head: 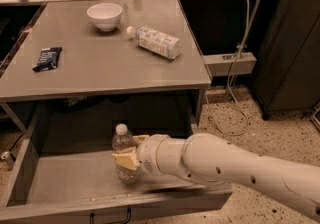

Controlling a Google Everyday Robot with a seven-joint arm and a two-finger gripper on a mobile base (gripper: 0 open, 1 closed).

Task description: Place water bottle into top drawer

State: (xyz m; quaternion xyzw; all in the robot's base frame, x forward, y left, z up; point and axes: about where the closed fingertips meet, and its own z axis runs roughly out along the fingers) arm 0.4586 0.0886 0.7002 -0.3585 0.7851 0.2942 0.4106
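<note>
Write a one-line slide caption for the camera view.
Gripper holds the upright water bottle inside the open top drawer, below the table carrying a bowl and a second bottle.

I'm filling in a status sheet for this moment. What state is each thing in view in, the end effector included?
Top drawer: pulled open.
Water bottle: upright inside the drawer, cap on, gripped.
End effector: down in the drawer, shut on the water bottle.
Labelled bottle: lying on its side on the table, capped.
Bowl: upright on the table.
Snack packet: lying flat on the table.
</note>
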